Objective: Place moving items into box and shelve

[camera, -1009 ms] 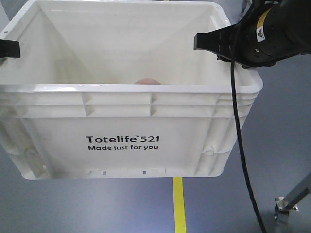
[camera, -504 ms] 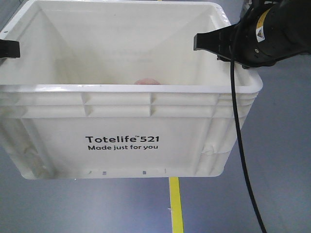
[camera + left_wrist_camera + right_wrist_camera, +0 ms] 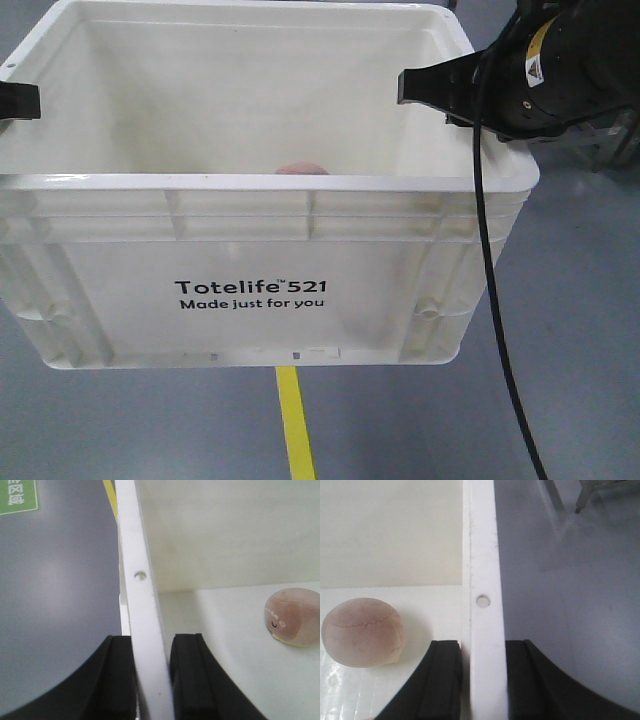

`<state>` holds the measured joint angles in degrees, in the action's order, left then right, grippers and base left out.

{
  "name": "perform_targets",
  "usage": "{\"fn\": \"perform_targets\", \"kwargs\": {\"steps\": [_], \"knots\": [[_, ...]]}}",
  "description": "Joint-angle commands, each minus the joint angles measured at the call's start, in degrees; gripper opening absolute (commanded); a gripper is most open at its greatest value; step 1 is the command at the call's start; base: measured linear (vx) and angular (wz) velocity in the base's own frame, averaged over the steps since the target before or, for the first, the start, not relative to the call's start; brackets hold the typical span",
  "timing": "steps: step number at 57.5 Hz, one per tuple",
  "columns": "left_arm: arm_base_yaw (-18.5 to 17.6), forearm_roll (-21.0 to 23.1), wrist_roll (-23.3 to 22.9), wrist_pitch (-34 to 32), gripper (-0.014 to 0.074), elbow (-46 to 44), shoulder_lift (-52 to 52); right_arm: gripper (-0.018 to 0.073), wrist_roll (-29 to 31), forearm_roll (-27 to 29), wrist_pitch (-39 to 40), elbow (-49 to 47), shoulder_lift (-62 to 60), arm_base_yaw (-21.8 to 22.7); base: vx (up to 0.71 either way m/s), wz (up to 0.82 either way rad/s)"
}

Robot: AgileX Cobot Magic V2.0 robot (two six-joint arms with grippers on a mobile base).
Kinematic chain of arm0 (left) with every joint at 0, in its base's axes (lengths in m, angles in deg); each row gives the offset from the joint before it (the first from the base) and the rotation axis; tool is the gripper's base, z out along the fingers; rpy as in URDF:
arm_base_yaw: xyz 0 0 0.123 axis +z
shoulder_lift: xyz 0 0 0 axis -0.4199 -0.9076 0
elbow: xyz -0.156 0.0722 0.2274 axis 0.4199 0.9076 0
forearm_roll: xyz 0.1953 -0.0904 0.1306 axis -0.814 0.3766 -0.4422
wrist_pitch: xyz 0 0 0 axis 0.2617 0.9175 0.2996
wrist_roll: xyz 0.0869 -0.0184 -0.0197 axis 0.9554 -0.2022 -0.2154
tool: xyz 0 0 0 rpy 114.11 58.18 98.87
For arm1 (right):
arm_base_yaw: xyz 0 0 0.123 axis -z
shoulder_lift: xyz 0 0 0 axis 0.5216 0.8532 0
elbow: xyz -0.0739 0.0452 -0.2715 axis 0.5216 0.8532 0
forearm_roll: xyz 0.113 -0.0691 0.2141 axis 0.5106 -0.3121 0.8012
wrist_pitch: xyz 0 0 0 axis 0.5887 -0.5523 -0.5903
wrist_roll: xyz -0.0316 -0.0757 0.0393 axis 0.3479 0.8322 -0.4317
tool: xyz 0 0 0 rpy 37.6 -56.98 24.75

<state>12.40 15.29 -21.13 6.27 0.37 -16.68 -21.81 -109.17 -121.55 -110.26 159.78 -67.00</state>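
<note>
We list: tote, gripped at both side rims so it rides level, apparently ready for shelving; left gripper, clamped on the left rim; right gripper, clamped on the right rim; pink ball, loose inside on the tote's bottom.

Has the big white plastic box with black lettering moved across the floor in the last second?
Yes. The white box has shifted rightward against the yellow floor stripe, which showed below its right half before and now below its middle.
</note>
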Motion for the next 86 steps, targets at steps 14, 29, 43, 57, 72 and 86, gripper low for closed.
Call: {"fn": "perform_targets", "kwargs": {"steps": [14, 29, 43, 57, 72, 86], "knots": [[-0.46, 1.01, 1.61, -8.45, 0.0129, -2.54, 1.91, 0.0127, 0.43, -5.65, 6.10, -2.64, -2.26, 0.05, 0.39, -0.38], [-0.46, 1.01, 1.61, -8.45, 0.0129, -2.54, 1.91, 0.0127, 0.43, -5.65, 6.10, -2.64, -2.26, 0.05, 0.35, -0.42], [-0.46, 1.01, 1.61, -8.45, 0.0129, -2.54, 1.91, 0.0127, 0.43, -5.65, 6.03, -2.64, -2.26, 0.05, 0.31, -0.43], [-0.46, 1.01, 1.61, -8.45, 0.0129, -2.54, 1.91, 0.0127, 0.43, -5.65, 5.91, -2.64, -2.26, 0.05, 0.27, -0.47], [-0.46, 1.01, 1.61, -8.45, 0.0129, -2.54, 1.91, 0.0127, 0.43, -5.65, 5.85, -2.64, -2.26, 0.05, 0.24, -0.54], [-0.46, 1.01, 1.61, -8.45, 0.0129, -2.54, 1.91, 0.0127, 0.43, -5.65, 5.85, -2.64, -2.26, 0.05, 0.23, -0.60]]}}
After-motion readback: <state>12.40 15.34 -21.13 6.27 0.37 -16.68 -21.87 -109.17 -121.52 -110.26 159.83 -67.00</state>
